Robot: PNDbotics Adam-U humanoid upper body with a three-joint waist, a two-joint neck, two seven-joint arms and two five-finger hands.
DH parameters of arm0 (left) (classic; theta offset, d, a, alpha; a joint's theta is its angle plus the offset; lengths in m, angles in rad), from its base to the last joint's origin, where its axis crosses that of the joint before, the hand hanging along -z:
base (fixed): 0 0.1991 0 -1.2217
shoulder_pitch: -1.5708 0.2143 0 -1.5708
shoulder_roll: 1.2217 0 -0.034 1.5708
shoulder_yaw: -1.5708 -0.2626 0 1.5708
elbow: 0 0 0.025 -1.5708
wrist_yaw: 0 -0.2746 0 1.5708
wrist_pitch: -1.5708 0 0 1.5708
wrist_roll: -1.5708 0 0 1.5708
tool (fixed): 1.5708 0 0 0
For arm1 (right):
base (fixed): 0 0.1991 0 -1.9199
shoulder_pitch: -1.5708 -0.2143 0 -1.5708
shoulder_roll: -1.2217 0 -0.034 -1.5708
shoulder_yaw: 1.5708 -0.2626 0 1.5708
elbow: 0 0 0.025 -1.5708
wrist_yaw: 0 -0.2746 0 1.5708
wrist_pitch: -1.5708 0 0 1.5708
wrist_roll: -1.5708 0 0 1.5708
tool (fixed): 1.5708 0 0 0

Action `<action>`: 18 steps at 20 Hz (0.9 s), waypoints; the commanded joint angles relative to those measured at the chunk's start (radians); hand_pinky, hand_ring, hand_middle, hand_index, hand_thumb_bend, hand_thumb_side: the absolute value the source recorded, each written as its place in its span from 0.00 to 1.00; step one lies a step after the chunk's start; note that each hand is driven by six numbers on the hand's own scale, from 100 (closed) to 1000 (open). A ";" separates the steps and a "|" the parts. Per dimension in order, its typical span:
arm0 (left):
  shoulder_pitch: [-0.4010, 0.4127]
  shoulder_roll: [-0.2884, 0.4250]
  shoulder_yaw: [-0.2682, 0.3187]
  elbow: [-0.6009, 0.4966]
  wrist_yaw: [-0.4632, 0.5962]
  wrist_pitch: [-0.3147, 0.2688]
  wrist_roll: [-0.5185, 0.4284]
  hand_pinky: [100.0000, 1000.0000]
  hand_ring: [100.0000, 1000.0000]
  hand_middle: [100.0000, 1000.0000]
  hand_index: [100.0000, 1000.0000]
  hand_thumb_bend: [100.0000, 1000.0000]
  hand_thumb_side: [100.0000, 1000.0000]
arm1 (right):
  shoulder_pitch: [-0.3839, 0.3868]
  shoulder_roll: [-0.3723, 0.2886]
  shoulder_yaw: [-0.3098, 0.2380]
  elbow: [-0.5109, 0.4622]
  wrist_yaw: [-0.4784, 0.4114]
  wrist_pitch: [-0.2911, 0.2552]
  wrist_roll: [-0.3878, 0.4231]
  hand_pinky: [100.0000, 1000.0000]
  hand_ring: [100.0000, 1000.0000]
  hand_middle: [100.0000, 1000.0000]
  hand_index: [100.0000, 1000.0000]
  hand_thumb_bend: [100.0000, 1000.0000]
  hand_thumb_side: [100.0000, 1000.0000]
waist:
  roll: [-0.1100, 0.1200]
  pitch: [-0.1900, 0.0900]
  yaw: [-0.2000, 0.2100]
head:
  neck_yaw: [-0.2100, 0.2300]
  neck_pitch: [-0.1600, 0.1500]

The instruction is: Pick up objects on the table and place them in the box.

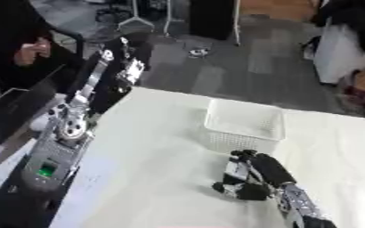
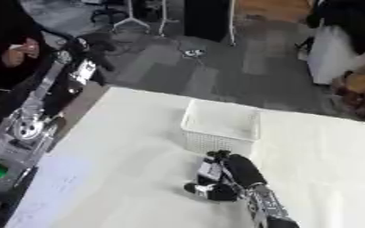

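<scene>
The white mesh box (image 1: pixel 245 124) stands on the white table (image 1: pixel 154 169), near its far middle. Just in front of it, my right hand (image 1: pixel 252 178) lies low over the table with fingers and thumb curled round a small pale object (image 1: pixel 234 171), which is mostly hidden. My left arm stretches up along the table's left edge. Its hand (image 1: pixel 131 69) hangs beyond the far left corner, off the table and far from the box. No other loose object shows on the table.
A dark desk with equipment (image 1: pixel 14 111) lies left of the table. A person sits at the far left. Grey floor with stands (image 1: pixel 193 49) lies beyond the table's far edge, and bags and a white cloth (image 1: pixel 349 58) are at the far right.
</scene>
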 commanded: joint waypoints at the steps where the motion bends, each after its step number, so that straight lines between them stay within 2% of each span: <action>1: -0.017 0.007 0.009 -0.017 0.001 -0.001 0.000 0.30 0.52 0.65 0.84 0.07 0.87 | -0.002 0.013 0.002 0.003 -0.055 -0.004 -0.012 0.30 0.45 0.60 0.94 0.82 0.93 | 0.006 -0.008 0.001 | 0.003 -0.016; 2: -0.018 0.007 0.009 -0.017 0.001 -0.001 0.000 0.30 0.52 0.65 0.84 0.07 0.87 | -0.001 0.012 0.003 0.002 -0.062 -0.002 -0.020 0.16 0.37 0.51 0.85 0.82 0.88 | 0.006 -0.008 0.001 | 0.003 -0.016; 3: -0.018 0.007 0.009 -0.017 0.001 -0.001 0.000 0.30 0.52 0.65 0.84 0.07 0.87 | 0.000 0.012 0.002 0.000 -0.066 0.003 -0.033 0.13 0.35 0.49 0.83 0.83 0.87 | 0.006 -0.008 0.001 | 0.003 -0.016; 4: -0.018 0.007 0.009 -0.017 0.001 -0.001 -0.001 0.30 0.52 0.65 0.84 0.07 0.87 | 0.000 0.012 0.002 -0.001 -0.067 0.009 -0.047 0.02 0.29 0.44 0.76 0.83 0.84 | 0.006 -0.008 0.001 | 0.004 -0.016; 6: -0.018 0.007 0.009 -0.017 0.001 -0.001 -0.001 0.30 0.52 0.65 0.84 0.07 0.87 | 0.002 0.013 0.000 -0.005 -0.063 0.025 -0.085 0.00 0.19 0.33 0.64 0.82 0.78 | 0.006 -0.008 0.001 | 0.004 -0.016; 7: -0.018 0.007 0.009 -0.017 0.001 0.000 -0.001 0.30 0.52 0.65 0.84 0.07 0.87 | 0.004 0.014 -0.003 -0.009 -0.060 0.035 -0.107 0.00 0.18 0.32 0.63 0.82 0.78 | 0.006 -0.008 0.001 | 0.003 -0.016; 10: -0.018 0.007 0.009 -0.017 0.001 0.000 -0.001 0.30 0.52 0.65 0.84 0.07 0.87 | 0.012 0.020 -0.007 -0.008 -0.047 0.054 -0.168 0.00 0.10 0.26 0.52 0.82 0.67 | 0.006 -0.008 0.001 | 0.004 -0.017; 14: -0.018 0.007 0.009 -0.017 0.000 -0.001 -0.001 0.30 0.52 0.64 0.84 0.07 0.87 | 0.022 0.021 -0.015 -0.003 -0.019 0.042 -0.252 0.00 0.05 0.18 0.42 0.82 0.60 | 0.006 -0.007 0.000 | 0.005 -0.016; 18: -0.018 0.007 0.009 -0.017 0.000 -0.001 -0.002 0.30 0.52 0.64 0.84 0.06 0.86 | 0.024 0.020 -0.022 0.001 0.053 0.026 -0.318 0.00 0.05 0.14 0.36 0.82 0.60 | 0.007 -0.007 0.000 | 0.006 -0.015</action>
